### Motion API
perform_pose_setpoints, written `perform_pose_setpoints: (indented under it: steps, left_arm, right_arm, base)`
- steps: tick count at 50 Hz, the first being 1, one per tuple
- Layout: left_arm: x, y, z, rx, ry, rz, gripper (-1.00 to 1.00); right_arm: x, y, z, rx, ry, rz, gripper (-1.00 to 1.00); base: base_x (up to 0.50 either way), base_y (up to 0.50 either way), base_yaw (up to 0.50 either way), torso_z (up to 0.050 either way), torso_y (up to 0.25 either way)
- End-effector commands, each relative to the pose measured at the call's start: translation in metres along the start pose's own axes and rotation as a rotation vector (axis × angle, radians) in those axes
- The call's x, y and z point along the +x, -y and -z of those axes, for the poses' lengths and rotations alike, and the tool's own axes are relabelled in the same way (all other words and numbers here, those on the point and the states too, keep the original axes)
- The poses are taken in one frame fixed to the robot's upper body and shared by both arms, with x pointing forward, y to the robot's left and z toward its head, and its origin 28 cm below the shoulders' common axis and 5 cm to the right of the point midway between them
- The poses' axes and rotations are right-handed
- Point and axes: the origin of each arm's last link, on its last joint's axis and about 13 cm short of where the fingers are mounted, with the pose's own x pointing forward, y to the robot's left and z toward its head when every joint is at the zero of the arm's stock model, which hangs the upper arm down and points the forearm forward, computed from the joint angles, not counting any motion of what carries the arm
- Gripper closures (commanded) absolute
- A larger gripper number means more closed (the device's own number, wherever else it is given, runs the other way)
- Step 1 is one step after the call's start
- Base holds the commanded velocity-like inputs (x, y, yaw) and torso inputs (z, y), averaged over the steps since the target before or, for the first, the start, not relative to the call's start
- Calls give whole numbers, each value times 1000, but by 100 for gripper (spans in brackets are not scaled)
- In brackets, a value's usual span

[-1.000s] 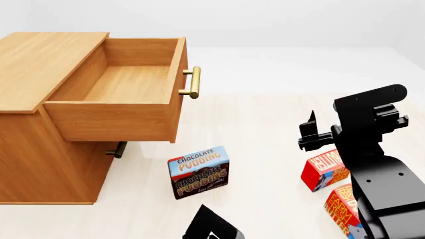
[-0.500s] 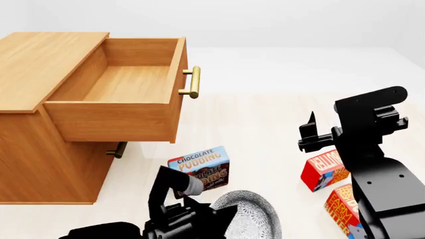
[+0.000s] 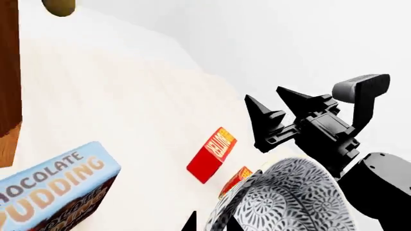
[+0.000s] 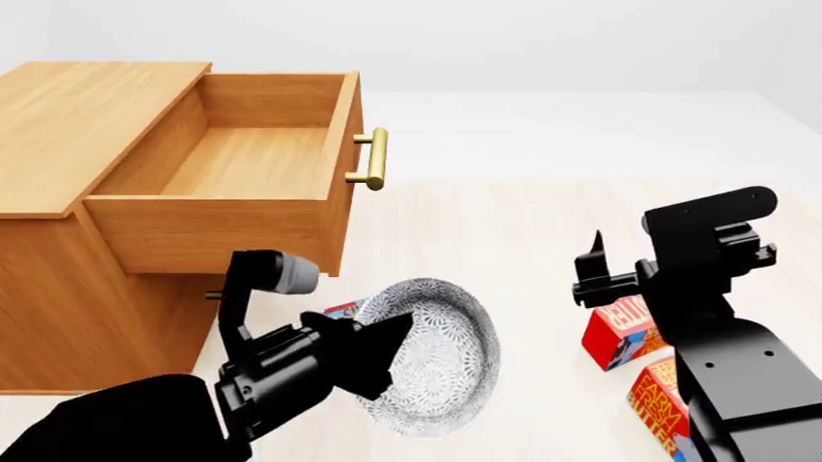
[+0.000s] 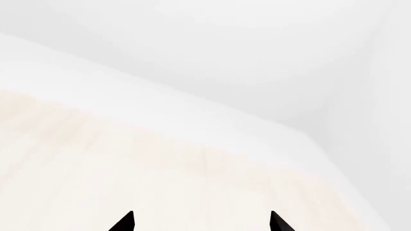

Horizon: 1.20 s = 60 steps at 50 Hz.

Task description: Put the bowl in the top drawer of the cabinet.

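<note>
Left pincer (image 4: pixel 385 351) clamped on the rim of the bowl (image 4: pixel 437 356), holding it off the floor (image 4: pixel 514 241), tilted on edge so the patterned inside faces the head camera. Bowl sits in front of and below the top drawer (image 4: pixel 244 164), near the cabinet's (image 4: pixel 77 125) front corner, not over the drawer opening. In the left wrist view the bowl (image 3: pixel 289 202) fills the lower corner, dark fingertips (image 3: pixel 218 224) on its rim.

Top drawer is pulled well out, inside bare wood, brass handle (image 4: pixel 372 159) on its front. Lower drawer handle (image 4: pixel 216 294) is mostly hidden behind the left arm.

Right pincer (image 4: pixel 594 274) open, nothing between the tips, hovering above the floor well right of the bowl. Right wrist view shows only the two tips (image 5: pixel 125 222) spread apart over pale floor and white wall.

Chocolate pudding box (image 3: pixel 51 187) stands on the floor just behind the bowl; in the head view only a sliver (image 4: pixel 341 310) shows past the rim. Red box (image 4: pixel 623 332) stands below the right pincer, partly covered by the right arm. Second orange-red box (image 4: pixel 661 399) is just beside it, nearer the robot.
</note>
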Motion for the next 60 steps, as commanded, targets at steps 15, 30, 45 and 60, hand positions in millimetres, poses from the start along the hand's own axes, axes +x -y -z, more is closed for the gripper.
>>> perform_pose_setpoints:
  steps: [15,30,45,60]
  left_arm:
    - [-13,12,-49,45,110,-99,100]
    - [-20,26,-74,35,157,-116,100]
    - [-30,40,-110,10,238,-188,100]
    - [-36,55,-150,8,316,-270,100]
  right_arm:
    - [-10,-14,25,66,-8,-55,-100]
    - [-14,-19,35,138,33,-29,-100]
    - [-20,-30,47,133,61,-33,-100]
    - [-21,-35,53,115,49,-48,-100]
  base:
    - [0,0,0,0,0]
    - [0,0,0,0,0]
    - [0,0,0,0,1]
    - [0,0,0,0,0]
